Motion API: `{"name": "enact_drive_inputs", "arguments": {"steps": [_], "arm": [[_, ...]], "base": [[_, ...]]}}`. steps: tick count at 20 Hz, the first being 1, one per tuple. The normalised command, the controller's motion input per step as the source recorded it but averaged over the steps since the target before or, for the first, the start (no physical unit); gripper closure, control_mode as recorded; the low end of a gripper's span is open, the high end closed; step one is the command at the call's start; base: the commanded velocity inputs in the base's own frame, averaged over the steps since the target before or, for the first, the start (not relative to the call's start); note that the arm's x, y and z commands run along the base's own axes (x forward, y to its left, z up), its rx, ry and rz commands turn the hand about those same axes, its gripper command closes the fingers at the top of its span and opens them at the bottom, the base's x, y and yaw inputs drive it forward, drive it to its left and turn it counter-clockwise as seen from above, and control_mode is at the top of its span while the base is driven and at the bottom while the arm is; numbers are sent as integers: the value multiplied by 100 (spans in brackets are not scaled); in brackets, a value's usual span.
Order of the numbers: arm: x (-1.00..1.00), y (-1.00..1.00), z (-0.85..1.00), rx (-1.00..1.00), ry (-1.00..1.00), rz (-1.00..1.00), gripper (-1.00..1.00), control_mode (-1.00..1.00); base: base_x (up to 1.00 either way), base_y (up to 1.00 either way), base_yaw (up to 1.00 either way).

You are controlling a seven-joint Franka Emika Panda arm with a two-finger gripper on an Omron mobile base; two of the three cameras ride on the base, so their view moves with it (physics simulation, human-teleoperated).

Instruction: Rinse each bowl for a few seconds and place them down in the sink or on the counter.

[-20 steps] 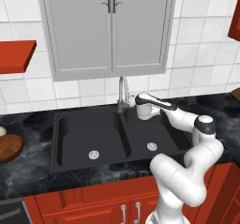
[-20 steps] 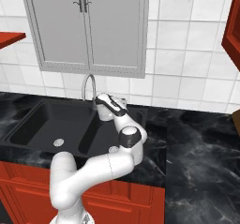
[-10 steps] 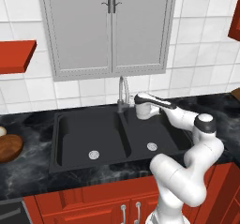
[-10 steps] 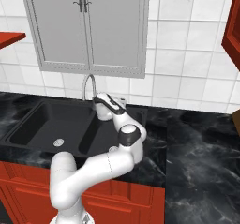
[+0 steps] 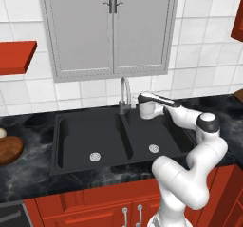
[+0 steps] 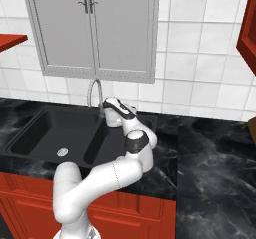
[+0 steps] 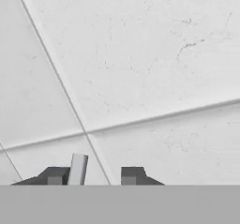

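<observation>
Neither bowl has been rinsed, judging by the dry sink: a reddish-brown bowl (far left of it) sits untouched while the gripper, jaws slightly parted, brackets the faucet's lever.

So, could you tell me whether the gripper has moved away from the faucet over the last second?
No. The gripper sits at the same spot beside the faucet, behind the sink, as it did a second ago.
</observation>
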Motion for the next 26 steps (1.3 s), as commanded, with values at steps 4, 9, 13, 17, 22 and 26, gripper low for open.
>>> {"name": "enact_drive_inputs", "arguments": {"steps": [4,9,13,17,22,26], "arm": [[10,-62,-41,7,10,0,100,-100],[2,-54,-42,4,9,0,100,-100],[0,-39,-35,0,8,0,100,-100],[-7,-34,-40,0,13,0,100,-100],[-21,-39,-47,-1,12,0,100,-100],[-51,-28,-60,0,9,1,100,-100]], "base": [[0,0,0],[0,0,0],[0,0,0],[0,0,0],[0,0,0],[0,0,0]]}}
